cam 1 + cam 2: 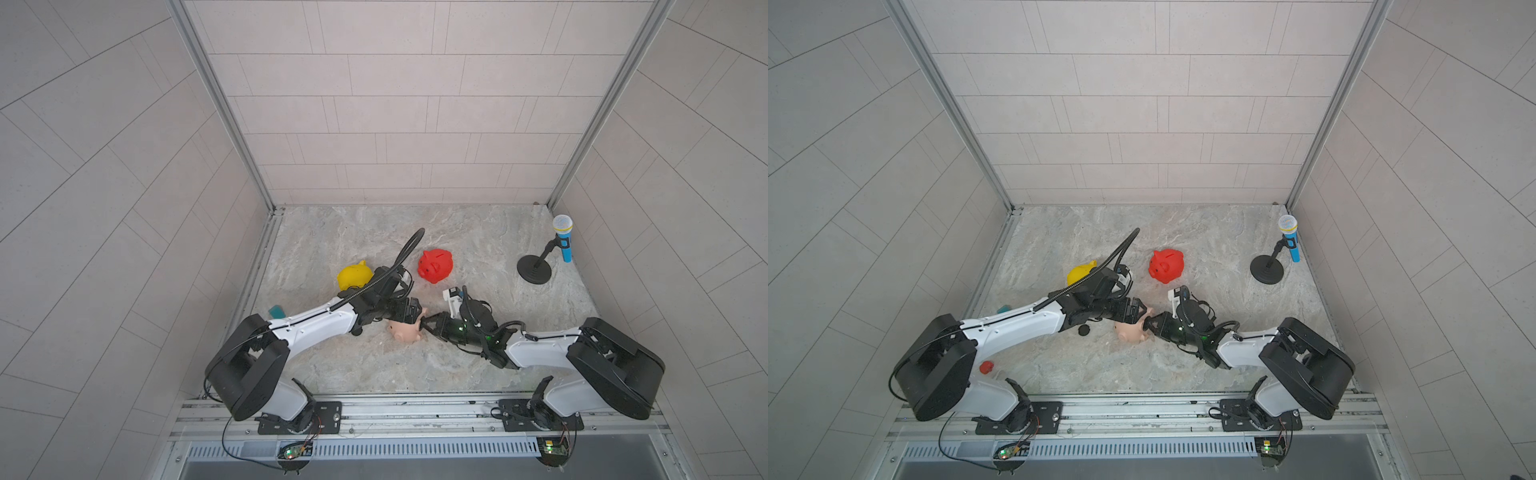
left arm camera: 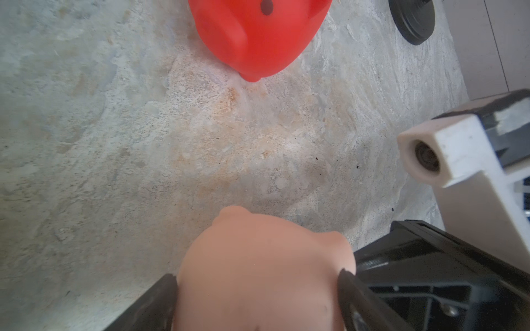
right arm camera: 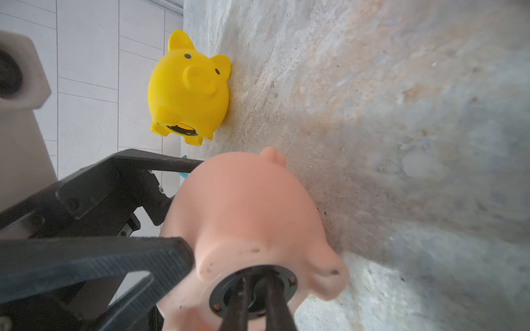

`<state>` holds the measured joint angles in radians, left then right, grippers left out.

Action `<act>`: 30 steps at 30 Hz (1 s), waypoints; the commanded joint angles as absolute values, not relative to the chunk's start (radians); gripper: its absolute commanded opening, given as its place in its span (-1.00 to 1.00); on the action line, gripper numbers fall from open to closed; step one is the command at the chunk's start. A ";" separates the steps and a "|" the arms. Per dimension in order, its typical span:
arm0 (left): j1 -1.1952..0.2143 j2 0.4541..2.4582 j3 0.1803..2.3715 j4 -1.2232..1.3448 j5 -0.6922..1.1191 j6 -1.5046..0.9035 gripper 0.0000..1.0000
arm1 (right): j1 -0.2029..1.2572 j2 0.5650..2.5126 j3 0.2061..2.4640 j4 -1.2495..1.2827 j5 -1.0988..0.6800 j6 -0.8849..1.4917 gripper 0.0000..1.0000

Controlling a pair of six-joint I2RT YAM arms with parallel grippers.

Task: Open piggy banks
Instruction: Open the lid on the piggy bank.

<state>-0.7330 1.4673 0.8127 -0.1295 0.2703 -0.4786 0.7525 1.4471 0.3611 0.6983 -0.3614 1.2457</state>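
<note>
Clamping pale pink piggy bank point(image 2: 258, 272), left fingers point(image 2: 156, 303) on its body, right fingers point(image 3: 276, 303) pinched on belly plug point(image 3: 220, 289)

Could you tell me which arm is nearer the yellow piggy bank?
Left. Its wrist lies beside the yellow piggy bank while the left hand holds the pink piggy bank; the right hand sits beyond that pink one, at its belly.

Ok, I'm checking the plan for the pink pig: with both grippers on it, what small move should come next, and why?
Probably a short twist of the right gripper, then a pull outward. It is pinched shut on the black belly plug, which sits seated in the pink piggy bank, while the left gripper clamps the body from both sides as a brace.
</note>
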 commanded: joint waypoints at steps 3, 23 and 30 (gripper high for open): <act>-0.763 1.494 0.764 -0.250 0.350 -0.472 0.79 | 0.744 1.476 0.403 0.800 -0.326 1.258 -1.00; -0.761 1.510 0.791 -0.307 0.257 -0.468 0.79 | 0.644 1.248 0.308 0.533 -0.397 1.129 -1.00; -0.759 1.505 0.790 -0.269 0.185 -0.503 0.82 | 0.641 1.198 0.327 0.343 -0.426 1.044 -1.00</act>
<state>-0.7494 1.4689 0.8204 -0.1352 0.2306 -0.4862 0.6449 1.2247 0.3206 0.4572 -0.4126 1.0985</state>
